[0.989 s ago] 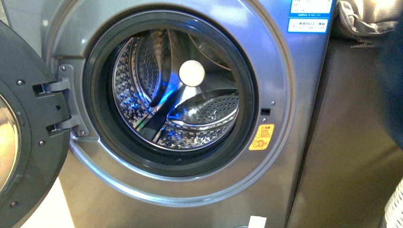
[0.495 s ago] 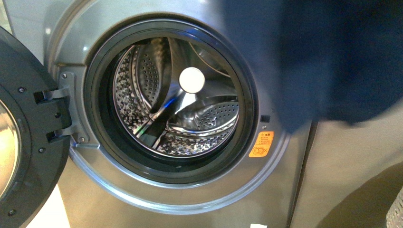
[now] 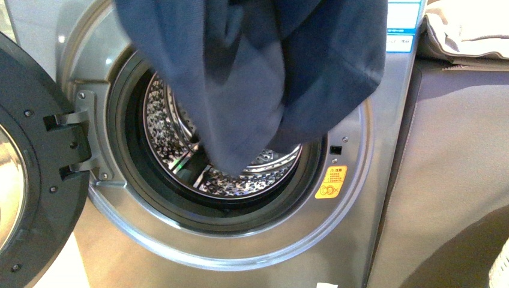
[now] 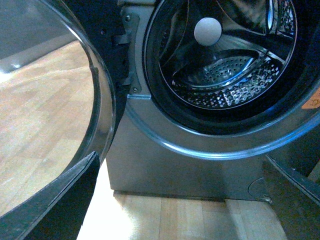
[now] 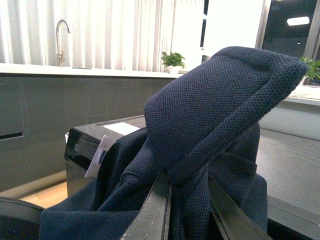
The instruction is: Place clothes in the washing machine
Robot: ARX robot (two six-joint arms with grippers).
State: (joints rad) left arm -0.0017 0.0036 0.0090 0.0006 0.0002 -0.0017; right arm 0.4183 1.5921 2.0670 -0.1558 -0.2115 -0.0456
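Clothes (image 3: 252, 78): limp, light knit, pinched at a bunched fold by right gripper (image 5: 187, 200); left gripper (image 4: 180, 157) spread wide, empty.

Right tool (image 5: 189, 186) tight on clothes (image 5: 210, 100); left tool (image 4: 180, 167) agape.

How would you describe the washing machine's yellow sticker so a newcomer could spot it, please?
Find the silver-grey front-loading washing machine with the limp navy-blue garment hanging before its round dark rubber porthole rim. Outside that rim, at its lower right, sits the small yellow warning sticker, under a dark slot. It is the only yellow mark; the top label is white and blue.
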